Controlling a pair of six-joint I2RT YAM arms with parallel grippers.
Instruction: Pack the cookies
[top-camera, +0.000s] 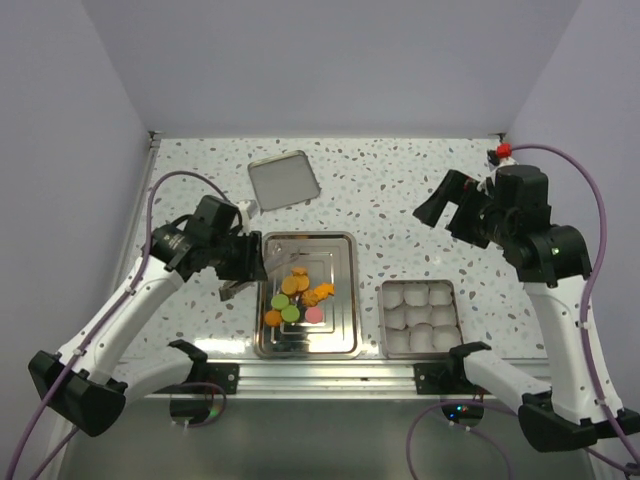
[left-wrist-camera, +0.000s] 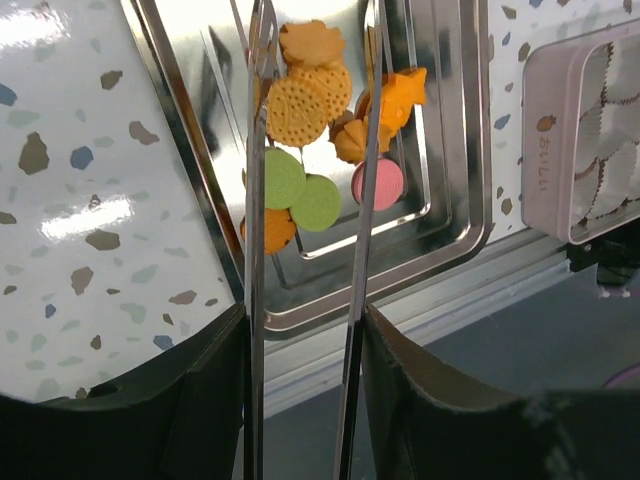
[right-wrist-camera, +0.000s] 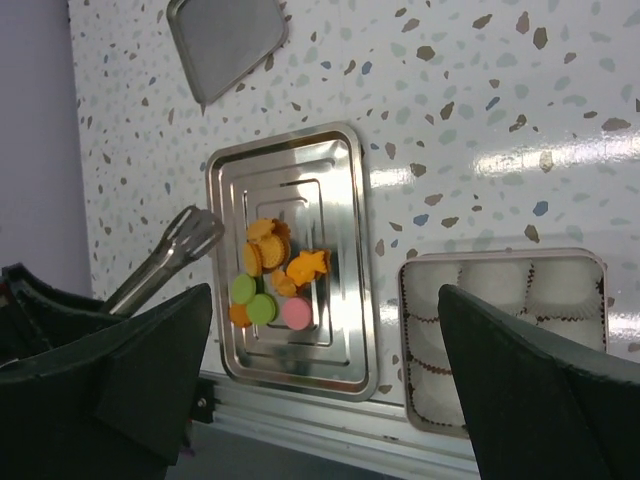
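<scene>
1. Left claw (top-camera: 245, 262) is clenched on metal tongs (left-wrist-camera: 256, 200), which are held by the left rim of the tray (top-camera: 340, 346).
2. Right claw (top-camera: 445, 205) hangs released, above the right side of the desk (top-camera: 390, 190).
3. Cookies (top-camera: 297, 297) lie heaped in the tray at the desk's near edge, and the lined tin (top-camera: 382, 318) sits just right of it.

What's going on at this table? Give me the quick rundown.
The left gripper holds metal tongs at the left edge of the steel tray, where the cookies lie in a loose pile. No cookie is in the tongs. The tin beside the tray shows only white liners. Its lid lies farther back. The right gripper hangs open above the table, holding nothing.
</scene>
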